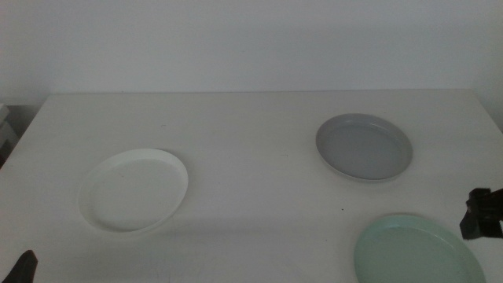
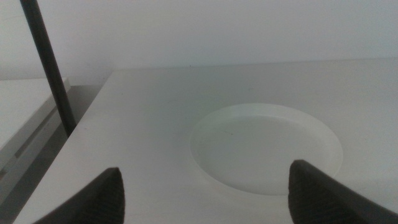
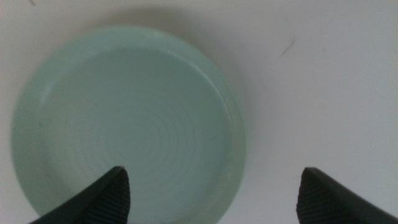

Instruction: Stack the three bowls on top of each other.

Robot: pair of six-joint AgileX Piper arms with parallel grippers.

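Three bowls lie apart on the white table. The white bowl (image 1: 134,190) (image 2: 266,147) sits at the left, the grey bowl (image 1: 364,147) at the back right, and the pale green bowl (image 1: 418,251) (image 3: 127,124) at the front right, cut by the picture's bottom edge. My right gripper (image 1: 481,214) (image 3: 214,193) hangs open at the right edge, above the green bowl's right rim, with nothing between its jaws. My left gripper (image 1: 23,267) (image 2: 205,196) is open and raised at the front left corner, short of the white bowl.
The table's left edge (image 2: 74,134) runs close to the white bowl, with a dark upright pole (image 2: 48,65) beyond it. A pale wall stands behind the table's back edge (image 1: 259,93).
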